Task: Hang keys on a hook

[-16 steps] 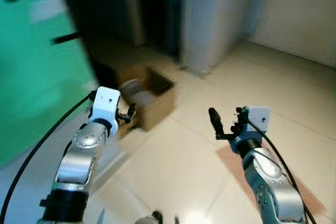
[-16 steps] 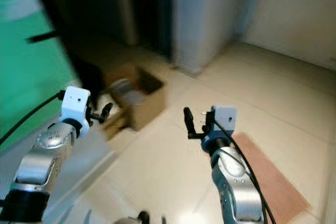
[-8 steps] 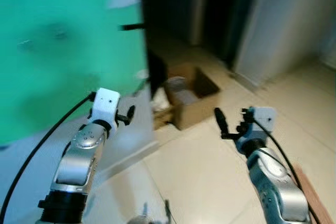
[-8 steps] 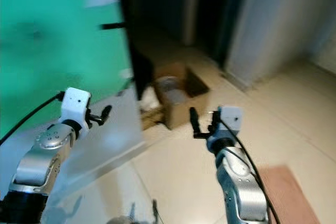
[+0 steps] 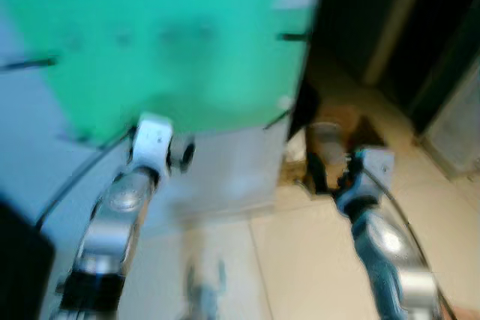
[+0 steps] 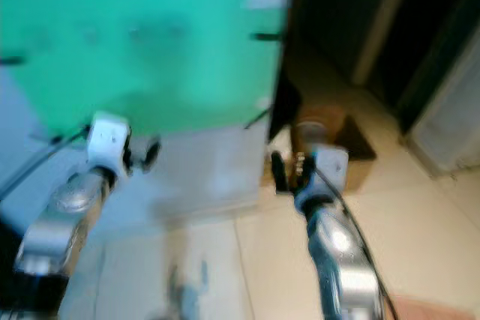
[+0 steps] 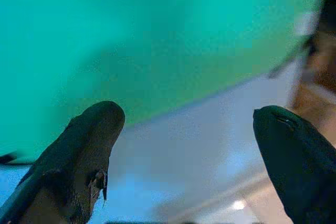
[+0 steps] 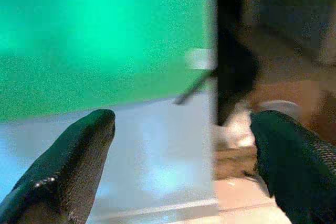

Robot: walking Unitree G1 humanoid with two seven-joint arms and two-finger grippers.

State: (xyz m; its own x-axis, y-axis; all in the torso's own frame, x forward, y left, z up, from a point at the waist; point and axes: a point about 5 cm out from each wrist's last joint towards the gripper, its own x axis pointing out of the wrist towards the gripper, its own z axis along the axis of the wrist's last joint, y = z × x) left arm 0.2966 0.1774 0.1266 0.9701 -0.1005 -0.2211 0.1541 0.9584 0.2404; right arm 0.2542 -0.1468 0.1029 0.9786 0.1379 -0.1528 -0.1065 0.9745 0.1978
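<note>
The picture is blurred by motion. A green wall panel (image 5: 172, 35) stands ahead, with short dark strips of tape stuck along its edges; one strip (image 8: 191, 92) appears in the right wrist view. My left gripper (image 5: 182, 154) is raised in front of the pale lower wall, open, with nothing between its fingers (image 7: 100, 124). My right gripper (image 6: 289, 170) is held up near the panel's right edge, also open and empty, its fingers (image 8: 89, 129) spread wide.
An open cardboard box (image 5: 337, 136) sits on the floor just right of the panel, behind my right gripper. A dark doorway (image 5: 420, 28) lies beyond it. Beige floor tiles (image 5: 300, 260) spread below. A pale grey wall strip (image 5: 225, 170) runs under the green panel.
The camera has swung left, so the green panel now spans the upper view and the box sits further right. Both arms keep the same raised pose, fingers still apart.
</note>
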